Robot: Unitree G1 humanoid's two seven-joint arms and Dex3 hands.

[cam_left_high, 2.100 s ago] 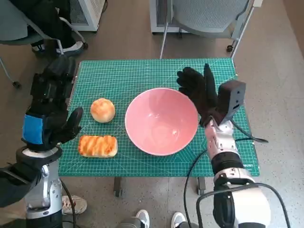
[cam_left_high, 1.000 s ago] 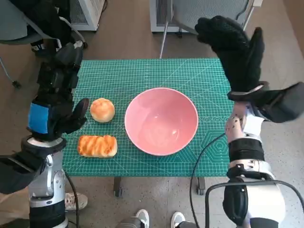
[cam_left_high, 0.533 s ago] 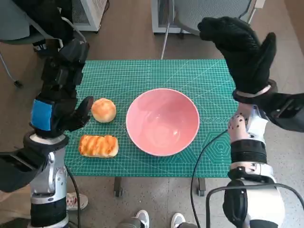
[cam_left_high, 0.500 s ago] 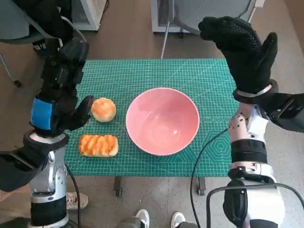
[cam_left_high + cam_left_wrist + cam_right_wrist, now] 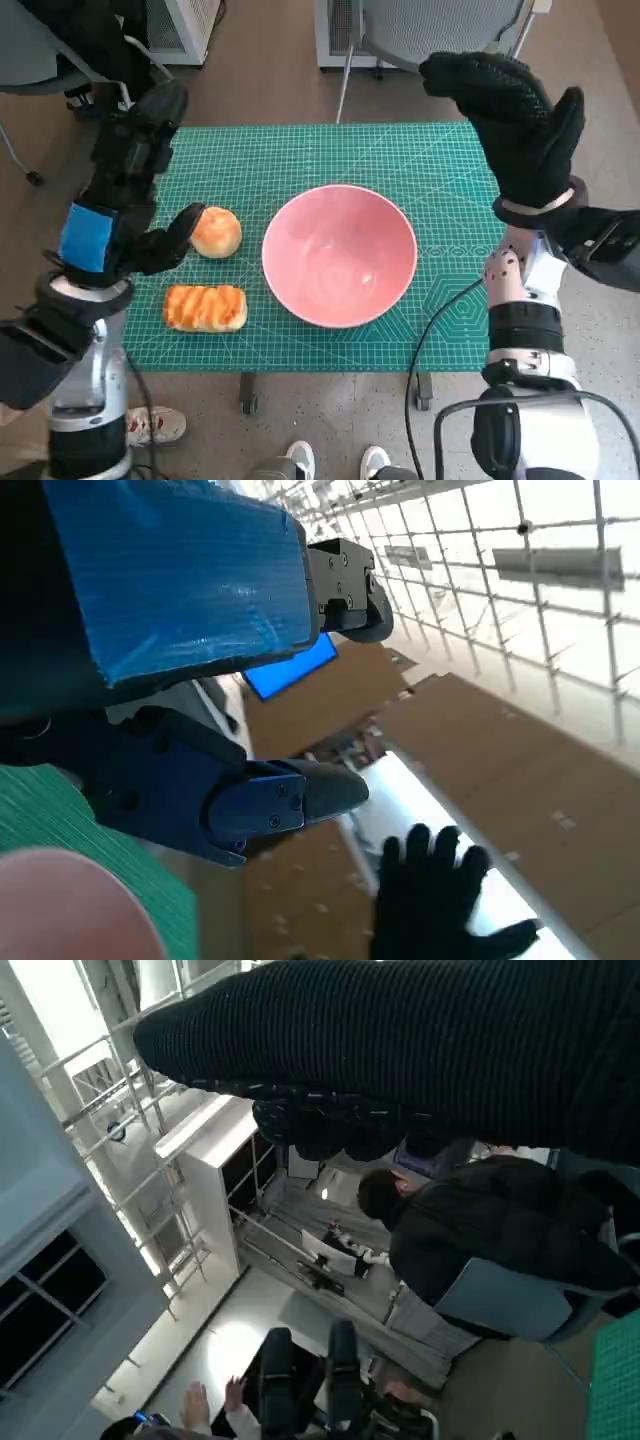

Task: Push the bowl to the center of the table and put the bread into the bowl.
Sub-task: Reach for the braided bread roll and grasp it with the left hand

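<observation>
At the left edge of the table [image 5: 300,150], the left hand [image 5: 120,215] is held spread, with nothing in it; its thumb is seen just beside the round bun [image 5: 216,232], though contact cannot be told from the head view. Nearer the front edge, towards the left corner, a long glazed loaf [image 5: 205,307] is laid flat on the green mat. Both breads are judged light, soft and easily dented, so a loose grasp across the sides would suit, with little squeeze. The pink bowl [image 5: 339,255] is set roughly at the middle of the table, empty, so the pushing step is judged done or nearly so. It is judged stiff and smooth, apt to slide if nudged. At the right, the right hand [image 5: 515,115] is raised well above the far right corner, fingers spread and nothing held.
</observation>
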